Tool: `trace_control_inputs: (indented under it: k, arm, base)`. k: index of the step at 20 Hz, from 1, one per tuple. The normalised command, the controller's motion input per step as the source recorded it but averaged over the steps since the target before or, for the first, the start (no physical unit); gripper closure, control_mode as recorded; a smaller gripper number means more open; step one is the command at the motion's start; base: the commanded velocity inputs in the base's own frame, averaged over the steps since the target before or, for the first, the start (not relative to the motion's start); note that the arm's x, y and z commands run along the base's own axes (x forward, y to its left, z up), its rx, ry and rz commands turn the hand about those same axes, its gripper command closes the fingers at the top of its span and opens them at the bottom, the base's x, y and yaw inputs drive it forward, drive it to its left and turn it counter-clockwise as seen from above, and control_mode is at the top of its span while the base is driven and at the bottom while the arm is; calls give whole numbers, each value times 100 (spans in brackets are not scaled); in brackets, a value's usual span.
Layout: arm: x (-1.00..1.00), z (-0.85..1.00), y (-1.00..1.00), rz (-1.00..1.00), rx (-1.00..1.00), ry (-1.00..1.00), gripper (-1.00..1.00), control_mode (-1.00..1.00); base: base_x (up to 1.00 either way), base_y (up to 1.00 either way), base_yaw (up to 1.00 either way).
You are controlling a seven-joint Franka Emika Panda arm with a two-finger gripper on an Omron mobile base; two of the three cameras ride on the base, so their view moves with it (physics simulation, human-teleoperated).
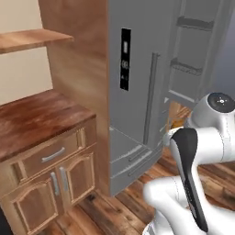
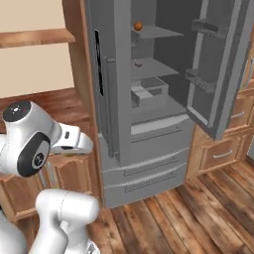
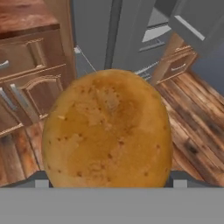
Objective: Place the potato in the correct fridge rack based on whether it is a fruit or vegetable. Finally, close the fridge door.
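Observation:
The potato [image 3: 107,131], a tan-yellow speckled lump, looms close in the hand view. It sits between the two dark fingertips of my gripper [image 3: 109,181], which is shut on it. The hand is low, in front of the wooden cabinets and left of the fridge. In the right base view the fridge's right door [image 2: 218,74] stands open, showing the grey shelves. The fridge rack [image 2: 156,69], second from the top, carries a small dark item at its left end. On the top shelf [image 2: 158,32] lies an orange-brown round item [image 2: 138,26].
The fridge's left door [image 1: 133,82] is shut, with a black panel and a long handle. A wooden counter with a drawer and cabinet doors [image 1: 41,151] stands to the left. Below the rack sits a grey bin [image 2: 149,92]. Wood floor lies in front.

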Motion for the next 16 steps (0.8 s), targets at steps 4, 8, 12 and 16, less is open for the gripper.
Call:
trace_control_inputs:
  k: [4,8,12,16]
  arm:
    - [0,0,0,0,0,0,100,100]
    - [0,0,0,0,0,0,100,100]
    - [0,0,0,0,0,0,100,100]
    - [0,0,0,0,0,0,100,100]
  base:
    - [10,-59,-36]
    - [26,-80,-26]
    - [42,-86,-11]
    - [71,-63,4]
